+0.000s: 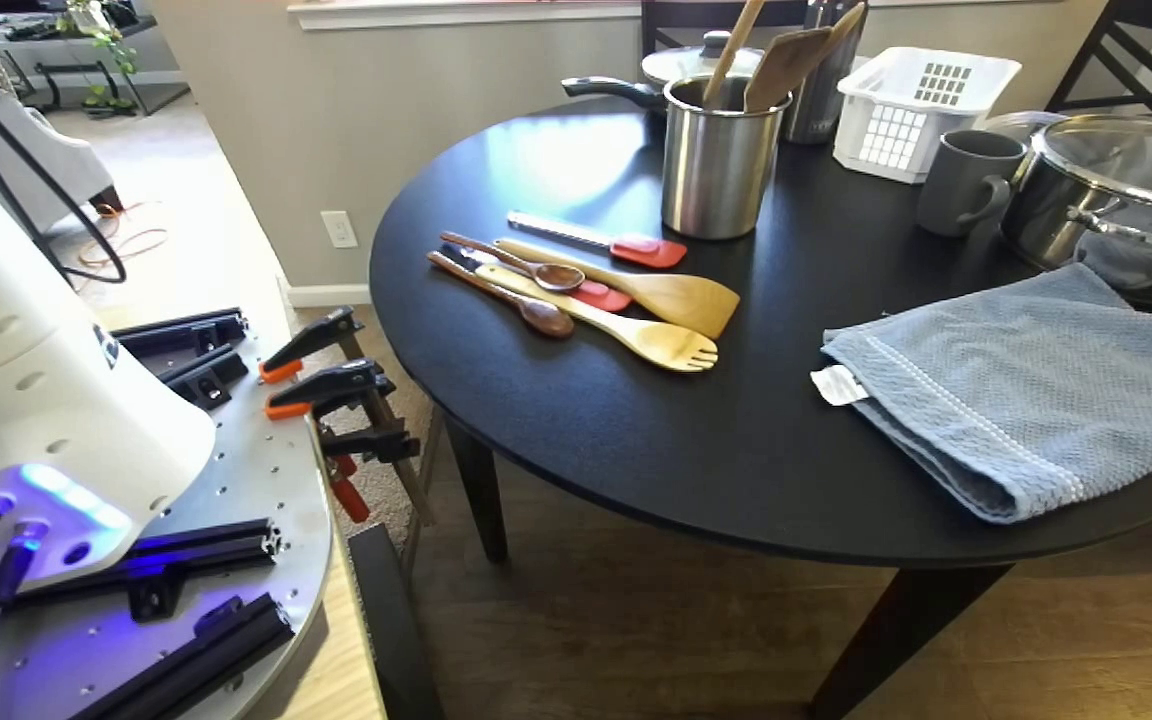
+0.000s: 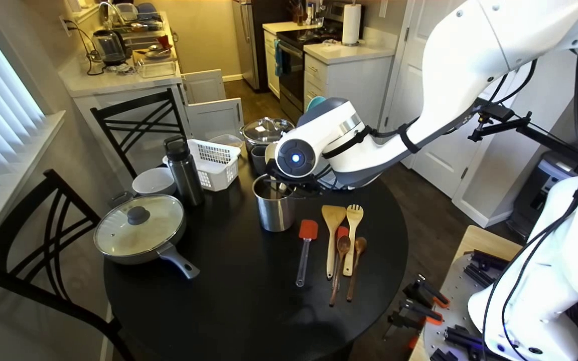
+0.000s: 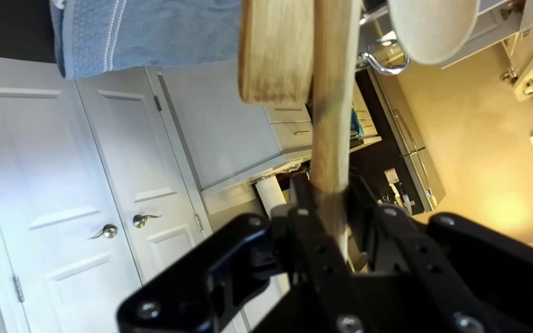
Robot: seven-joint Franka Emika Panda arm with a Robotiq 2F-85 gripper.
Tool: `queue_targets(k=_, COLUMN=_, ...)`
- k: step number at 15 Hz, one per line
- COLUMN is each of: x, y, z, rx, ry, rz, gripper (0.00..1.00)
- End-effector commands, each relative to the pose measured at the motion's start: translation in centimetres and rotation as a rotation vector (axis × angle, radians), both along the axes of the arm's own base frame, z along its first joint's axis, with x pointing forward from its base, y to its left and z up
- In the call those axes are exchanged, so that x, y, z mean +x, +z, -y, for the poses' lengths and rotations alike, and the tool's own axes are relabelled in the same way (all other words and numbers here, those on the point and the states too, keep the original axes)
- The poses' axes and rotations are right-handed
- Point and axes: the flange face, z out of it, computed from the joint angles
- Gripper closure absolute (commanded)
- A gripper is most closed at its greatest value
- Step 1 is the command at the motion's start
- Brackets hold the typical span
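My gripper (image 3: 330, 194) is shut on a pale wooden handle (image 3: 333, 101), its black fingers pressed to either side in the wrist view. Beside that handle, a flat wooden spatula blade (image 3: 275, 55) and a rounded spoon head (image 3: 434, 27) show. A steel canister (image 1: 721, 180) on the black table contains wooden utensils; one upright stick (image 1: 732, 55) leaves the top of that exterior view. The wooden spatula (image 1: 784, 70) leans at the rim. In an exterior view the arm's wrist (image 2: 296, 158) hangs above and behind the canister, mostly hiding the gripper. The utensils' lower ends are hidden inside.
Several wooden spoons and turners (image 2: 341, 250) lie near the canister with a red spatula (image 2: 308, 229). Around them stand a lidded pan (image 2: 138, 225), a steel bottle (image 2: 187, 175), a white basket (image 1: 901, 120), a mug (image 1: 966, 185), a pot (image 1: 1106, 200) and a blue towel (image 1: 1036, 380).
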Motion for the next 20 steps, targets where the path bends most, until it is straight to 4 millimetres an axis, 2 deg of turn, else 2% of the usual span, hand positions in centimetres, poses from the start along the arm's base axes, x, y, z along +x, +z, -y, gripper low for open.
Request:
queue_targets(k=1, x=0.7, y=-2.9, z=-0.1, rx=-0.041, ry=-0.003, rz=-0.043, gripper=0.94)
queue_targets(k=5, x=0.4, y=-4.9, z=-0.3, rx=-0.027, ry=0.010, rz=-0.080, gripper=0.94)
queue_targets(k=6, x=0.4, y=-4.8, z=-0.5, rx=-0.025, ry=0.014, rz=-0.080, gripper=0.53)
queue_targets(k=8, x=-0.4, y=-4.6, z=-0.7, rx=0.016, ry=0.035, rz=-0.093, gripper=0.47)
queue_targets(k=12, x=-2.6, y=-2.4, z=-1.5, rx=0.188, ry=0.157, rz=-0.112, gripper=0.22)
queue_targets(k=15, x=-5.4, y=-1.3, z=-1.7, rx=0.323, ry=0.269, rz=-0.147, gripper=0.03)
queue_targets(k=18, x=-8.3, y=-2.5, z=-0.4, rx=0.433, ry=0.334, rz=-0.253, gripper=0.00)
queue_targets(k=20, x=-10.0, y=-4.8, z=1.0, rx=0.491, ry=0.347, rz=-0.342, gripper=0.00)
